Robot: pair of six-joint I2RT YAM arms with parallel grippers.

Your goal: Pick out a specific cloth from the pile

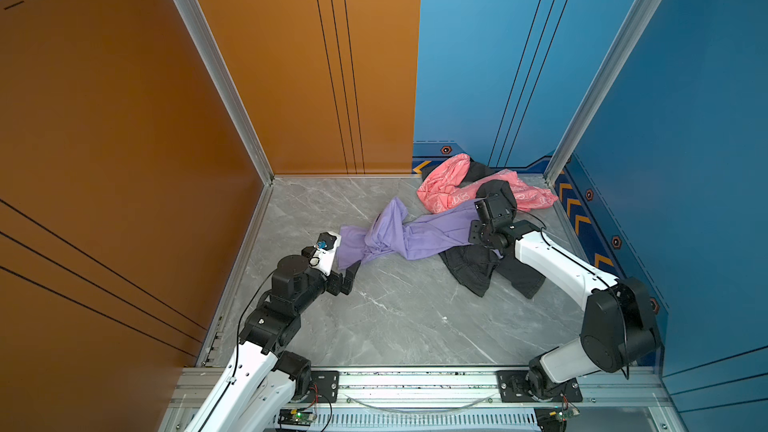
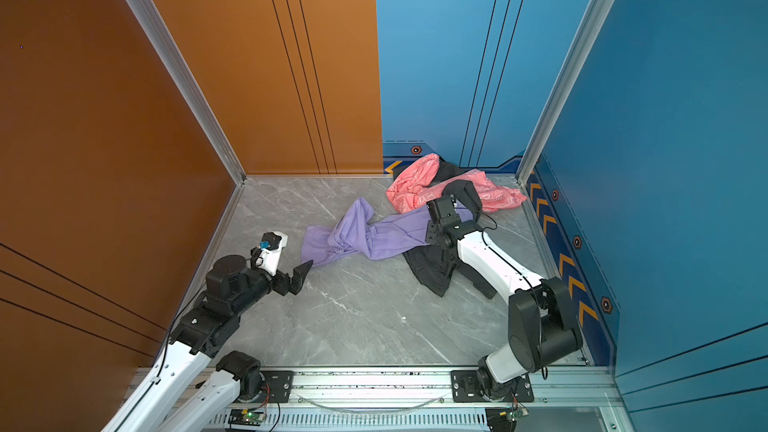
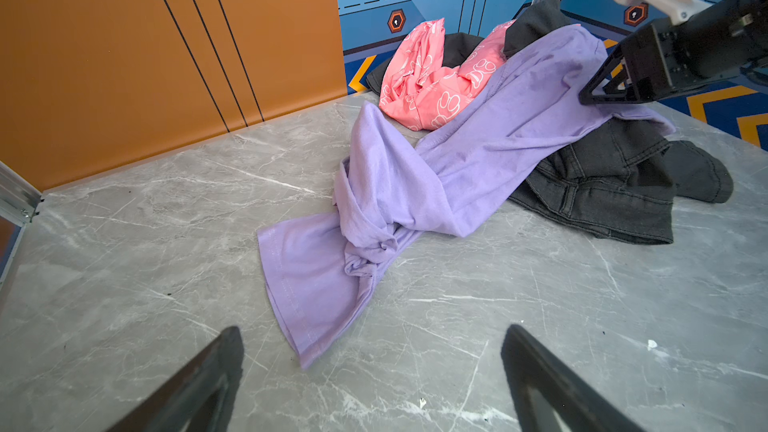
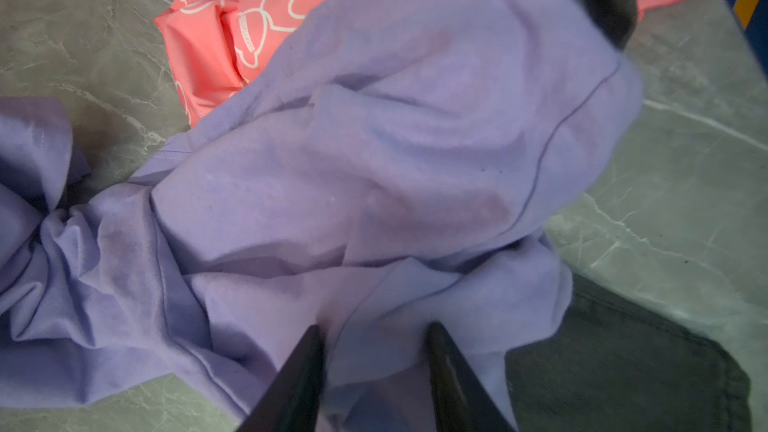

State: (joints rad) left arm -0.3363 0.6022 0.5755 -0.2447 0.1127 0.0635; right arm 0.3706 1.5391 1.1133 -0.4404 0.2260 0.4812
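— So, where does the cloth (image 1: 415, 234) lie?

— Stretched across the grey marble table (image 1: 395, 326), twisted at its middle. Its far end rests on the pile (image 2: 419, 189) in the back right corner, touching the pink garment (image 3: 432, 85) and draped over the dark denim piece (image 3: 602, 189). Its hemmed edge (image 3: 291, 305) lies flat on the marble, just beside the left gripper (image 3: 372, 332).

— And the fingers?

— The left gripper's jaws stand wide apart, holding nothing, low over the table. The right gripper (image 4: 376, 328) is down on the cloth's raised end, jaws half closed with a lavender fold between them. Whether they pinch it firmly, I cannot tell.

— Any room to move?

— Plenty toward the front and middle: open marble runs from the hem to the aluminium rail (image 1: 415, 380). The pile sits close to the blue wall (image 1: 685, 160) and the back corner. The orange wall (image 1: 124, 160) stands close on the left gripper's side.
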